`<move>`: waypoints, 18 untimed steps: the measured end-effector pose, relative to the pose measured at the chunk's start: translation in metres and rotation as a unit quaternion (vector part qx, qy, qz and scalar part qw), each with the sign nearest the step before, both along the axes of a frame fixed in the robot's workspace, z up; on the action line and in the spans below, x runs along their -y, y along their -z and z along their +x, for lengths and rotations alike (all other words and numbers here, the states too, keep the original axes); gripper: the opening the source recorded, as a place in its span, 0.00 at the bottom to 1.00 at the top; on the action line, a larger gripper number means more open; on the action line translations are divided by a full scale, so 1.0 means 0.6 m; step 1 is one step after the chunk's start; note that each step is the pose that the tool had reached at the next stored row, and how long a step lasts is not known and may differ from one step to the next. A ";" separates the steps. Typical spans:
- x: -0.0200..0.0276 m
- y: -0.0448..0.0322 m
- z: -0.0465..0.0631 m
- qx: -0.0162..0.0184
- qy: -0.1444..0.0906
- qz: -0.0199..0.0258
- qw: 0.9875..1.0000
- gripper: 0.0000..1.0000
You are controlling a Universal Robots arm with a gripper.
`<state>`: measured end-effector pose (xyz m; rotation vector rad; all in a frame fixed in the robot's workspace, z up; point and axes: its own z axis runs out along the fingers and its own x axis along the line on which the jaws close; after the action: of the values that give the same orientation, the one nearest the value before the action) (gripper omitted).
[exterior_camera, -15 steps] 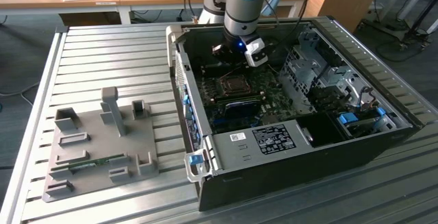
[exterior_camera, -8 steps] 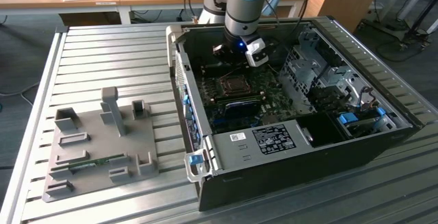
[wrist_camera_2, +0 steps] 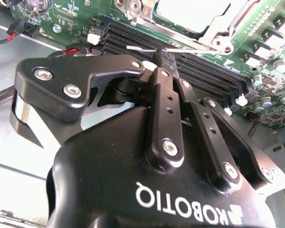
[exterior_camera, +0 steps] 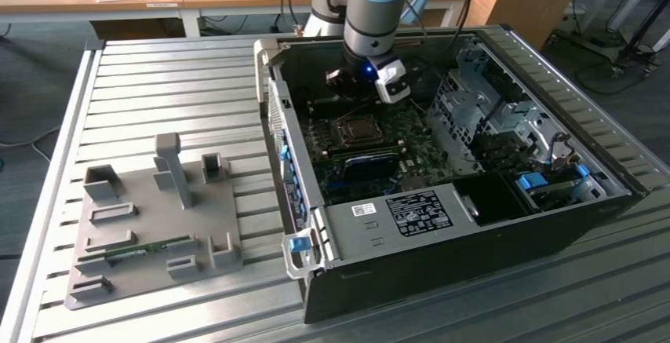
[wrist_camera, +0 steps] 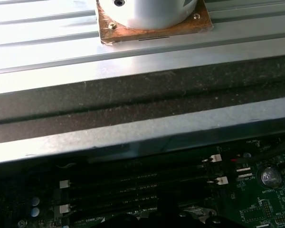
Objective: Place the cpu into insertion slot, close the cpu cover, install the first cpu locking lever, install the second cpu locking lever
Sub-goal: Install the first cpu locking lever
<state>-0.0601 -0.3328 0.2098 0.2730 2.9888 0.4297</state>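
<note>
Second wrist view: the cpu (wrist_camera_2: 190, 12) is seen as a pale silvery square seated in the socket, with the cpu cover (wrist_camera_2: 206, 34) laid flat around it as a thin metal frame, so placing and closing are judged done. The fingers (wrist_camera_2: 164, 90) are drawn together with no gap visible, and nothing can be made out clamped between them. Their tips are met by a thin wire locking lever (wrist_camera_2: 190, 47) that runs along the socket's edge beside the black memory slots (wrist_camera_2: 133, 40). Whether the wire is pressed or merely crossed cannot be told. The cpu is thus placed just beyond the fingertips, apart from them, on the far side of the lever. The lever is judged light, springy and slick, liable to slide off a smooth pad, and best borne upon near its free end rather than gripped along its length. The cpu itself is judged light, stiff and fragile underneath, fit to be held by its edges alone. The cover is judged stiff but thin, to be pressed on its frame. In the exterior view the arm (exterior_camera: 372, 13) is seen reaching down into the open computer case (exterior_camera: 586, 225), which is stood on the slatted counter (exterior_camera: 157, 84) toward the edge on the exterior view's right. The socket (exterior_camera: 356, 131) is found near the motherboard's middle.
</note>
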 end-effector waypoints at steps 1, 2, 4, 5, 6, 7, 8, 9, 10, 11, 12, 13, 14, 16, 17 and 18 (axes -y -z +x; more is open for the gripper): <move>-0.0001 0.001 0.000 0.000 0.000 0.000 1.000 0.11; -0.0005 0.002 0.000 0.000 0.000 0.000 1.000 0.11; -0.0015 0.003 0.000 0.000 0.000 0.000 1.000 0.11; -0.0020 0.003 0.000 0.000 0.000 0.000 1.000 0.11; -0.0027 0.003 0.000 0.000 0.000 0.000 1.000 0.11; -0.0033 0.003 0.000 0.000 0.000 0.000 1.000 0.11; -0.0038 0.003 0.000 0.000 0.000 0.000 1.000 0.11; -0.0041 0.003 0.000 0.000 0.000 0.000 1.000 0.11; -0.0041 0.003 0.000 0.000 0.000 0.000 1.000 0.11; -0.0041 0.003 0.000 0.000 0.000 0.000 1.000 0.11; -0.0042 0.003 0.000 0.000 0.000 0.000 1.000 0.11; -0.0042 0.003 0.000 0.000 0.000 0.000 1.000 0.11; -0.0042 0.003 0.000 0.000 0.000 0.000 1.000 0.11; -0.0042 0.003 0.000 0.000 0.000 0.000 1.000 0.11; -0.0043 0.003 0.000 0.000 0.000 0.000 1.000 0.11; -0.0042 0.003 0.000 0.000 0.000 0.000 1.000 0.11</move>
<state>-0.0600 -0.3302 0.2080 0.2731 2.9888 0.4298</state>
